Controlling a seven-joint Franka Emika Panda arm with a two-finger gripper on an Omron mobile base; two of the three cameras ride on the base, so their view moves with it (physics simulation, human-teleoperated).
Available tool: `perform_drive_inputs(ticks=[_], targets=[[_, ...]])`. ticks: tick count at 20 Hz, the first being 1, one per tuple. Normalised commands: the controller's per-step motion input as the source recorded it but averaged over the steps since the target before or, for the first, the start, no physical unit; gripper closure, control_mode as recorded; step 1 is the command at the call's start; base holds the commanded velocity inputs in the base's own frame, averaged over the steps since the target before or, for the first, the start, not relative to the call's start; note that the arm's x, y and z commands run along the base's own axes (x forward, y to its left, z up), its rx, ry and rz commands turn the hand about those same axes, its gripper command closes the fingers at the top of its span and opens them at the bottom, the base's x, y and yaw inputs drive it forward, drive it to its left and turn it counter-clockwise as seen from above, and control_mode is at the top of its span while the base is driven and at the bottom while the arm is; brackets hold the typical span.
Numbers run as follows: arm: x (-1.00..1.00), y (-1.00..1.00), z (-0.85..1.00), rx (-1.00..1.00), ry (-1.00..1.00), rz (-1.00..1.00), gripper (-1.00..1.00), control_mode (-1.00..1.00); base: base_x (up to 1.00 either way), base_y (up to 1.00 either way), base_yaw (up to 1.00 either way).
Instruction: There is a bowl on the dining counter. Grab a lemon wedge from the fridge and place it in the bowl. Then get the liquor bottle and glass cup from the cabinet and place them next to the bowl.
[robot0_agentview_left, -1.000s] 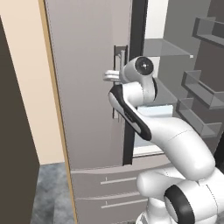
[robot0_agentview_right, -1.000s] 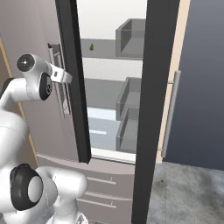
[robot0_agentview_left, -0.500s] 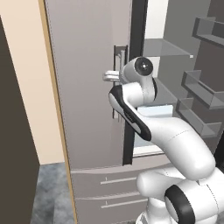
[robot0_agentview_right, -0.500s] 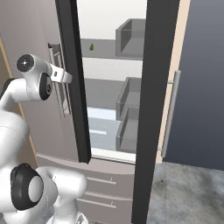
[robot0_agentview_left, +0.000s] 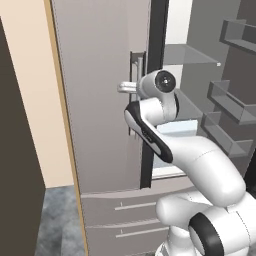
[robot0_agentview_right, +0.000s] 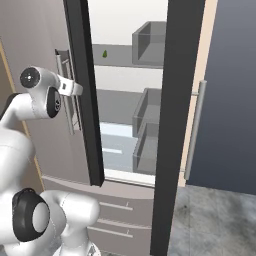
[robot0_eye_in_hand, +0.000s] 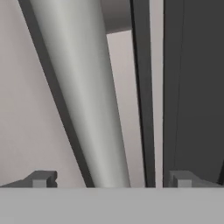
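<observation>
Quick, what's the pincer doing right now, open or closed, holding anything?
Pincer: open, holding nothing; its fingertips straddle the fridge's left door handle without clamping it.

fridge (robot0_agentview_right: 45, 50): silver-grey, right door open | lemon wedge (robot0_agentview_right: 105, 53): on upper shelf

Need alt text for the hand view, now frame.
Close-up from the hand camera: the open claw straddles the long silver handle of the left fridge door, one dark fingertip on each side of the bar, without closing on it. To the right runs the door's dark edge.
</observation>
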Motion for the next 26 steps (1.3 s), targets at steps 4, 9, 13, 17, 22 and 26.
perform_drive_inputs(ticks=[4, 9, 13, 17, 22, 26], targets=[[0.62, 0.0, -0.12, 0.0, 0.0, 0.0, 1.0, -1.0, 0.0, 0.0, 0.0], [0.25, 0.0, -0.02, 0.0, 0.03, 0.0, 1.0, -1.0, 0.0, 0.0, 0.0], [-0.17, 0.08, -0.01, 0.0, -0.01, 0.0, 1.0, -1.0, 0.0, 0.0, 0.0], [-0.81, 0.59, 0.0, 0.0, -0.11, 0.0, 1.0, -1.0, 0.0, 0.0, 0.0], [-0.99, 0.77, 0.0, 0.0, -0.07, 0.0, 1.0, -1.0, 0.0, 0.0, 0.0], [-0.91, 0.84, 0.0, 0.0, -0.01, 0.0, 1.0, -1.0, 0.0, 0.0, 0.0]])
